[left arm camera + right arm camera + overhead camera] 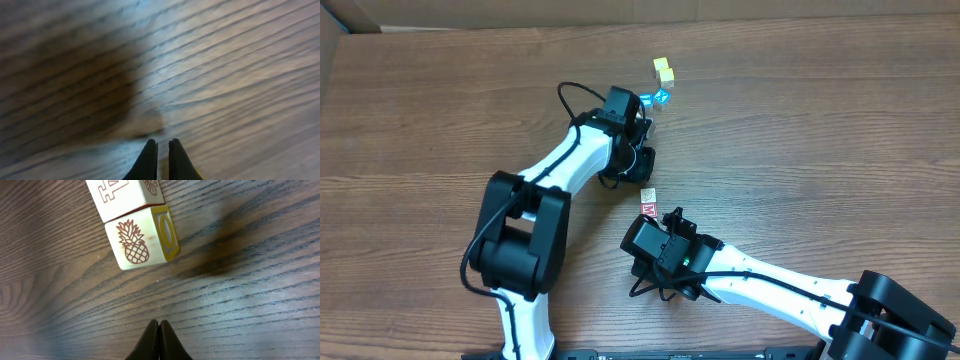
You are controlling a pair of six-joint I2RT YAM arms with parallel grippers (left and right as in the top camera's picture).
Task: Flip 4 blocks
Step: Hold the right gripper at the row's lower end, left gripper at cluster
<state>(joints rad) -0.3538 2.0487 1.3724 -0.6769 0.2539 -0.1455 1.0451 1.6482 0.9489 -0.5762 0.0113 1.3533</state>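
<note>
Two blocks lie touching near the table's middle [649,202]. The right wrist view shows them close: a pale block with a brown pineapple print and a yellow-bordered side [141,242], and beyond it a red-bordered block [122,195] cut off by the frame's top. My right gripper [159,324] [672,216] is shut and empty, its tips a short way in front of the pineapple block. Blue-printed blocks [655,99] sit farther back. My left gripper [161,145] [644,130] hangs shut and empty just in front of them; its own view shows only blurred table.
Two plain yellow cubes [663,70] stand just behind the blue-printed blocks. The wooden table [820,150] stretches bare to the right and left. Both arms angle in toward the middle, the left from the front left, the right from the front right.
</note>
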